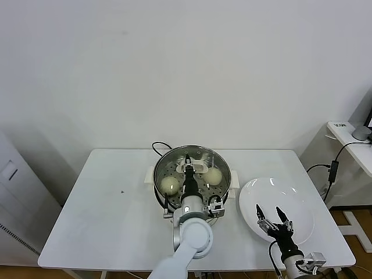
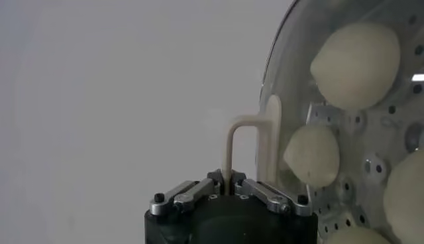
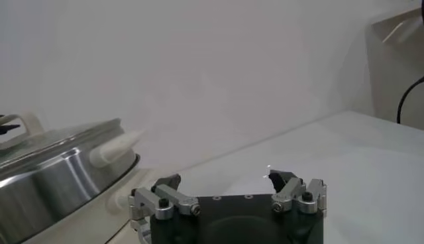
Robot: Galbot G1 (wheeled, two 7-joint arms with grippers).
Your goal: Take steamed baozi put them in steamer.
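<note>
the left gripper (image 1: 189,168) is clamped on the cream handle (image 2: 246,147) of the glass lid (image 2: 344,99), holding it over the steamer (image 1: 223,165) to cover the baozi (image 1: 170,185) inside, while the right gripper (image 1: 274,219) waits spread apart above the bare white plate (image 1: 302,203).

Left gripper (image 1: 189,169) hides part of the lid (image 1: 200,174) and steamer (image 1: 164,168) floor; only two baozi (image 1: 170,185) clear in head view. Left wrist view: baozi cut off at edge. Right gripper (image 1: 273,218) fingertips visible in wrist frame.
</note>
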